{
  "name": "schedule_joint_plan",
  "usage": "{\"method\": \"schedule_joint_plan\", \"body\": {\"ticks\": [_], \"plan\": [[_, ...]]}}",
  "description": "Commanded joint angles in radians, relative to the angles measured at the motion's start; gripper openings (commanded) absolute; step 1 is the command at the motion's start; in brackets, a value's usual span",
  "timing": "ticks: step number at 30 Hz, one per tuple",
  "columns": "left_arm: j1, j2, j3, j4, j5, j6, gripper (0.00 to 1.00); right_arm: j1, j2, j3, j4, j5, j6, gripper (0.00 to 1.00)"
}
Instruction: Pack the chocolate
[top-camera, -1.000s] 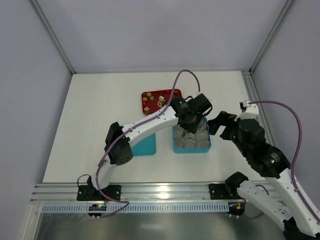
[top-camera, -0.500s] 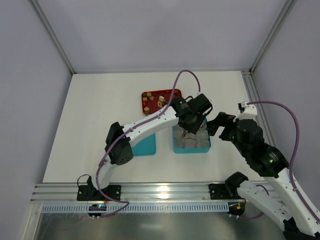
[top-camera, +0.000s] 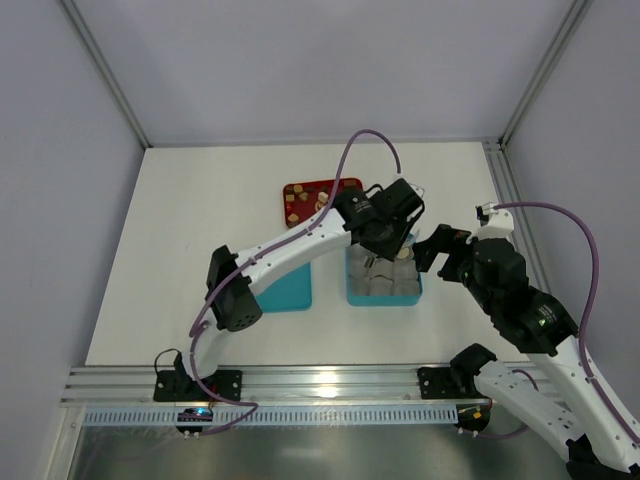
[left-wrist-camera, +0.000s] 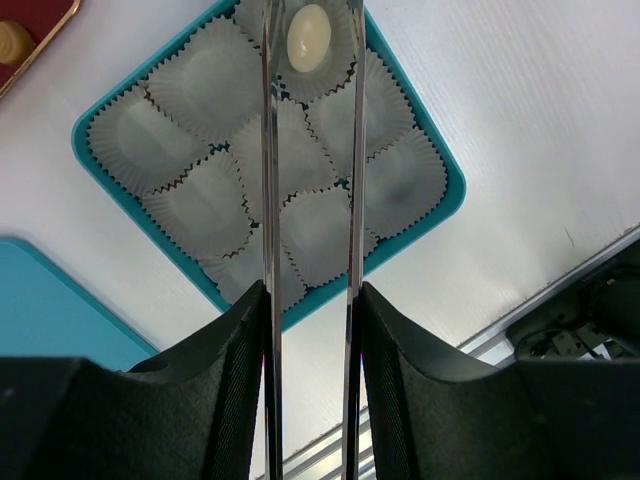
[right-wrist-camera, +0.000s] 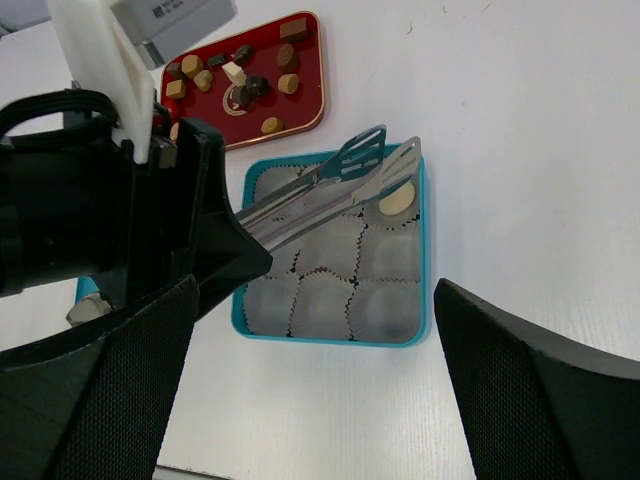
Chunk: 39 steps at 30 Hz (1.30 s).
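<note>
Placing looks done: cream chocolate (left-wrist-camera: 308, 37) lies loose in cup (left-wrist-camera: 340, 72), teal tray (left-wrist-camera: 445, 190) corner toward surface's far-right corner. Left fingers (left-wrist-camera: 235, 380) grasp tongs (left-wrist-camera: 267, 200), blades apart. Right fingers (right-wrist-camera: 520, 400) spread, empty. Next, likely: fetch another from red tray (right-wrist-camera: 312, 95), pinch gently.

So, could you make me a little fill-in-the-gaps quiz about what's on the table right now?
1. In the teal box, just ___ paper cup has a chocolate in it.
2. The other chocolates lie on a ___ tray.
3. The left arm's fingers grip a pair of metal ___.
4. The right arm's fingers stand wide apart and hold ___.
Missing words: one; red; tongs; nothing.
</note>
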Motion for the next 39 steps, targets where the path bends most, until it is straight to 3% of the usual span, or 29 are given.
{"method": "schedule_joint_plan", "body": {"ticks": [1, 10, 21, 29, 39], "plan": [[0.014, -0.100, 0.049, 0.010, -0.004, 0.001, 0.40, 0.005, -0.005, 0.005, 0.037, -0.004, 0.011, 1.00], [0.075, -0.159, 0.041, -0.010, -0.038, 0.001, 0.40, 0.005, 0.000, -0.003, 0.056, -0.016, 0.008, 1.00], [0.287, -0.083, 0.059, -0.001, -0.059, 0.075, 0.40, 0.005, 0.031, -0.021, 0.079, -0.050, 0.000, 1.00], [0.333, 0.034, 0.158, -0.025, -0.068, 0.118, 0.40, 0.005, 0.040, -0.035, 0.091, -0.059, 0.003, 1.00], [0.336, 0.074, 0.104, -0.009, -0.081, 0.122, 0.40, 0.005, 0.041, -0.040, 0.093, -0.062, 0.005, 1.00]]}}
